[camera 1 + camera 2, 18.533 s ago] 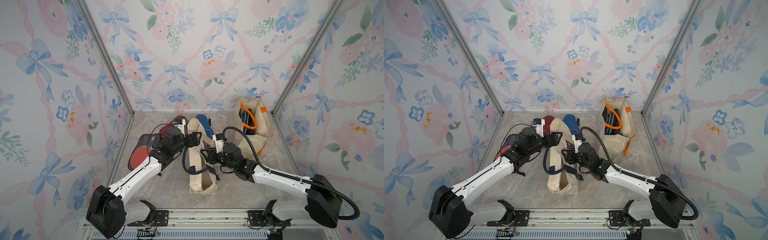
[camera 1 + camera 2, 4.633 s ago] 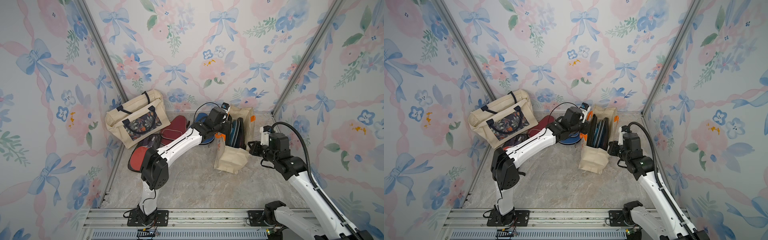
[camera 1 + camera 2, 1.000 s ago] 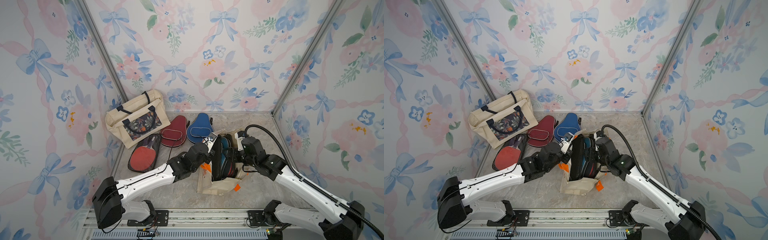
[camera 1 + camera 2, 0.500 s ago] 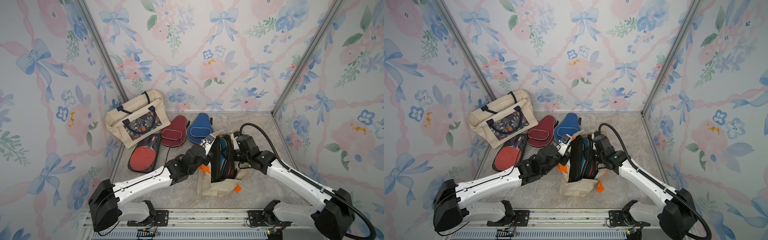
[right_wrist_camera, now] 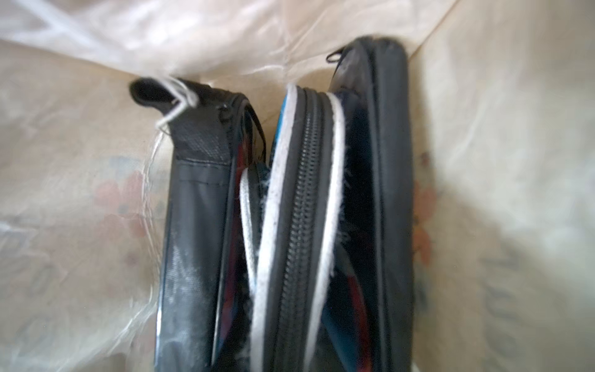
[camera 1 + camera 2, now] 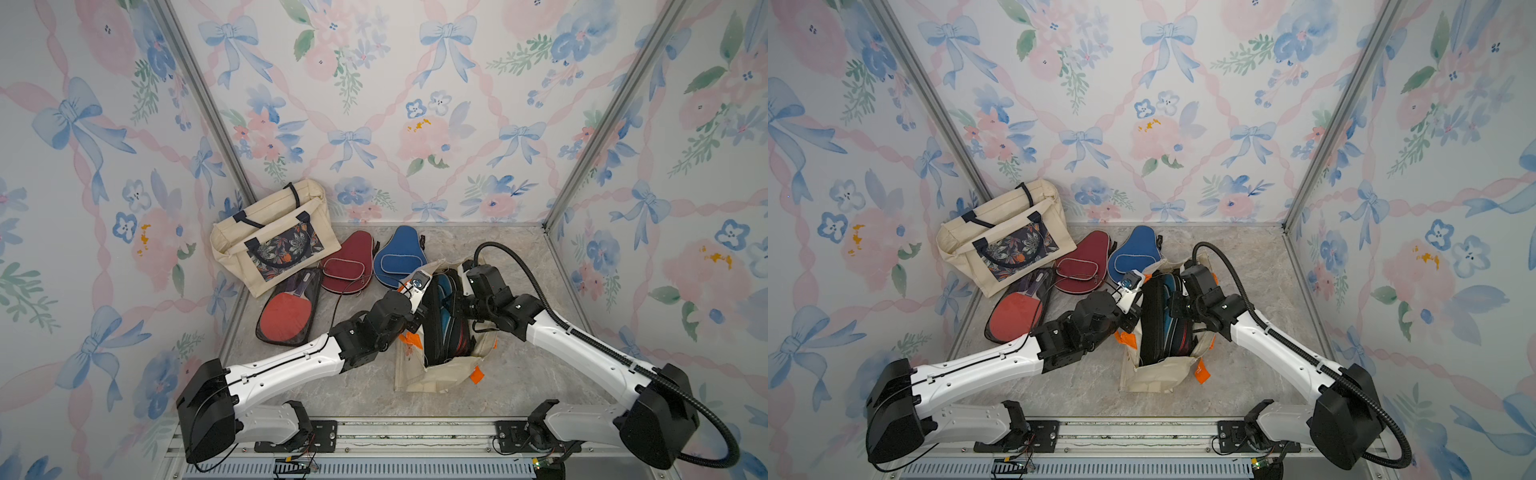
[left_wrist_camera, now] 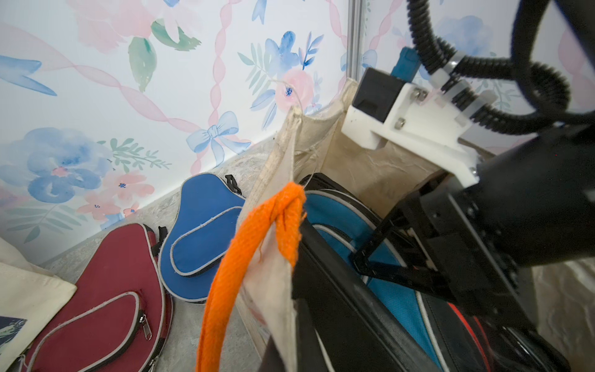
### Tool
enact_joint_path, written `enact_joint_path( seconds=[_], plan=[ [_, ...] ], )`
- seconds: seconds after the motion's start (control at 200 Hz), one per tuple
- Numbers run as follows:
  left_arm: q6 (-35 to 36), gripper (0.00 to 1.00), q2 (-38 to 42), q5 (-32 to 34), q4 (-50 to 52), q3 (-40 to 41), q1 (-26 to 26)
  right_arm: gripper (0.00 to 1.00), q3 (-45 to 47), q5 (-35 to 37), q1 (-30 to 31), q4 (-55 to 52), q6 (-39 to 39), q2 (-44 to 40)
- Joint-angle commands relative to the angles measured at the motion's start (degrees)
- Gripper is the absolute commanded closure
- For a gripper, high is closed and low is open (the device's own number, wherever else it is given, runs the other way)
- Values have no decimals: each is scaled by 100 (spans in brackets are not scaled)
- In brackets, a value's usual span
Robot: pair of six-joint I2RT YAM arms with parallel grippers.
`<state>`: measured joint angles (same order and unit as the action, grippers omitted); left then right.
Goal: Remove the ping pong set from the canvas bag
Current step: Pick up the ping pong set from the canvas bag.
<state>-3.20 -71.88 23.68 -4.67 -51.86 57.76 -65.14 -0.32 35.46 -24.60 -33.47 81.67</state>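
Both top views look steeply down from the near edge over the whole desk (image 6: 449, 239); left wrist view sits close at the rim of the canvas bag (image 7: 280, 151), facing far; right wrist view peers inside it

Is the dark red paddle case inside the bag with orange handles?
No, the dark red paddle-shaped fabric case lies on the floor, outside the cream canvas bag with orange handles.

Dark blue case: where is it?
The dark blue case lies on the rear floor in both top views, between the maroon case and the orange-handled bag.
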Motion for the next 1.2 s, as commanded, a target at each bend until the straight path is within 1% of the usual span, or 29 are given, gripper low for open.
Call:
enact_joint_path(
  seconds=[0.0, 0.055, 0.275, 0.59, 0.785, 0.885, 0.98, 1.06, 1.12, 1.19],
  plan=[
    [-66, 100, 271, 158, -611, 7, 34, 90, -434, 567, 106, -171, 454, -453],
    [-58, 100, 256, 163, -623, 18, 33, 92, -474, 686, 153, -240, 519, -601],
    [-127, 100, 187, 374, -624, 26, -3, 92, -664, 1052, 377, -491, 743, -978],
    [-481, 100, 189, 5, -653, 26, -279, 95, -1393, 1513, 602, -904, 1183, -1519],
    [-719, 100, 128, -468, -722, 35, -694, 95, -2046, 1697, 591, -792, 1534, -1758],
    [-689, 100, 61, -459, -720, 35, -841, 96, -2343, 1760, 577, -629, 1671, -1829],
    [-630, 100, 2, -413, -720, 44, -879, 96, -2608, 1857, 453, -429, 1790, -1872],
    [-638, 100, -33, -434, -720, 35, -880, 97, -2733, 1869, 204, -189, 1818, -1921],
    [-653, 100, -46, -458, -720, 35, -880, 98, -2764, 1854, -79, -35, 1780, -1937],
    [-656, 100, -48, -453, -724, 35, -876, 98, -2765, 1700, -541, 95, 1630, -1935]
  ],
)
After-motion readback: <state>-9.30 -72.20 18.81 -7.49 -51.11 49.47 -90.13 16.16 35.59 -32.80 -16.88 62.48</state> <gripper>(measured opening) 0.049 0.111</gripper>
